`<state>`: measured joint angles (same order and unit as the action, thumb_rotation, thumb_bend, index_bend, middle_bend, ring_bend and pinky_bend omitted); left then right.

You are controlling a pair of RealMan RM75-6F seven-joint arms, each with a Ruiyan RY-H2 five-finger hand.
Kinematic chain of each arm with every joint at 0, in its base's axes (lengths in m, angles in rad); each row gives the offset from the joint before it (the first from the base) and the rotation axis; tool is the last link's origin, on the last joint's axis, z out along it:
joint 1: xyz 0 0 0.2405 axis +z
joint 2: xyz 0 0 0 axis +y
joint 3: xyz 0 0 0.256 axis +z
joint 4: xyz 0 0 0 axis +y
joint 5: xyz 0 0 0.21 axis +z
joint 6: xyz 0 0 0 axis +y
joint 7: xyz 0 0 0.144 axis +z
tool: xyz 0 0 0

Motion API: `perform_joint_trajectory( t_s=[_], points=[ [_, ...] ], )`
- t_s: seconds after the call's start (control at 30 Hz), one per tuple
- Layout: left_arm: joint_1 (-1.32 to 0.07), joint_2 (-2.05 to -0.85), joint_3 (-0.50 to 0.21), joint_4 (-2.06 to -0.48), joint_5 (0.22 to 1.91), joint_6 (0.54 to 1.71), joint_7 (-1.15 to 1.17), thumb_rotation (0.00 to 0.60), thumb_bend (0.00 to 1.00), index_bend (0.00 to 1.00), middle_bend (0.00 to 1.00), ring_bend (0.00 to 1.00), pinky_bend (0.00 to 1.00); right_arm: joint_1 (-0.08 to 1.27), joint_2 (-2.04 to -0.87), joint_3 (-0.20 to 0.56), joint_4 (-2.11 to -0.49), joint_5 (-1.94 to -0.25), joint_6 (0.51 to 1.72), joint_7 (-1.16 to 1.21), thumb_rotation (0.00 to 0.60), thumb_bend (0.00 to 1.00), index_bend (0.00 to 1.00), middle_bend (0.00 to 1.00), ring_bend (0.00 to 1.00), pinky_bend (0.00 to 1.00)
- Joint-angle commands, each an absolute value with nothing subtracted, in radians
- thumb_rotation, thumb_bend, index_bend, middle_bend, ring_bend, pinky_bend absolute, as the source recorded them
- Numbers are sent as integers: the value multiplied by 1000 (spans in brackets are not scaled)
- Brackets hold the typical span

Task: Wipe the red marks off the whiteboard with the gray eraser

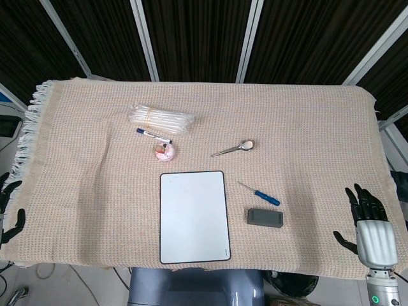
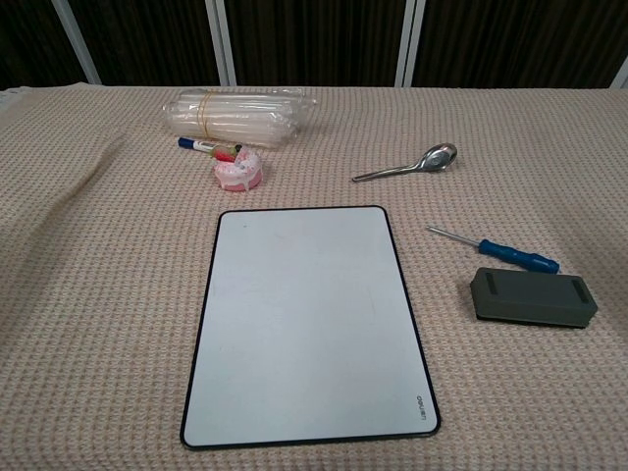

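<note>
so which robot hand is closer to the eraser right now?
Right. The right robot hand is open at the table's near right corner, off to the right of the eraser. The left robot hand hangs off the far left edge, much farther away.

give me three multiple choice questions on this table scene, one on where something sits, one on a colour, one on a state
1. Where does the gray eraser lie?
A. on the whiteboard
B. on the cloth to the right of the whiteboard
C. beside the spoon at the far edge

2. What colour is the screwdriver handle?
A. blue
B. yellow
C. green

3. What state is the right hand in?
A. gripping the eraser
B. pressing on the whiteboard
C. fingers spread, holding nothing

Answers:
1. B, since the eraser rests on the cloth clear of the whiteboard's right edge, just nearer than the screwdriver.
2. A, since the handle shows blue against the beige cloth in both views.
3. C, since the head view shows the hand at the table's near right corner with fingers apart and nothing in it.
</note>
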<state>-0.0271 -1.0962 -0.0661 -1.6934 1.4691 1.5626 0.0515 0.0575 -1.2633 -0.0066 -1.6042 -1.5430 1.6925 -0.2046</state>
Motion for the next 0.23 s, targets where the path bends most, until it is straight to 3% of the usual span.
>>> perform_joint_trajectory(
  t_s=[0.03,0.23],
  points=[
    [-27,-1096,-66,-1693,1469,1562,51,600,484,158,11,0,4,56,-1275,-10,-1590,-1551,1676,-193,600,152,25,31,81,150],
    [-28,-1095,-66,-1692,1468,1561,52,600,484,157,11,0,4,56,-1287,-11,-1580,-1579,1663,-197,600,153,26,31,81,150]
  ],
)
